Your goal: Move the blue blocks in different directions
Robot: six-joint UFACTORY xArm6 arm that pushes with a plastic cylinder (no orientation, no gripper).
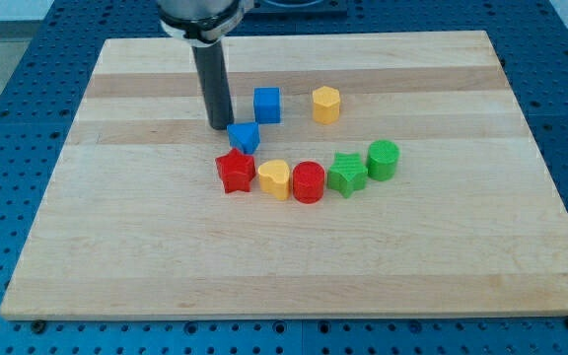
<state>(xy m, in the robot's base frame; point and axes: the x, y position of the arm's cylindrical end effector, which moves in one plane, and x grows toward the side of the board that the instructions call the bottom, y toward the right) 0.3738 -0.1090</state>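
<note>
Dark rod upright; my tip [219, 126] touching blue triangular block [245, 137], left of blue cube [267, 105].

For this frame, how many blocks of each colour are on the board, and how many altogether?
Blue: 2, blue cube and blue triangular block
Yellow: 2, yellow hexagonal block and yellow heart block
Red: 2, red star block and red cylinder
Green: 2, green star block and green cylinder
Total: 8

My tip sits just left of the blue triangular block.
</note>
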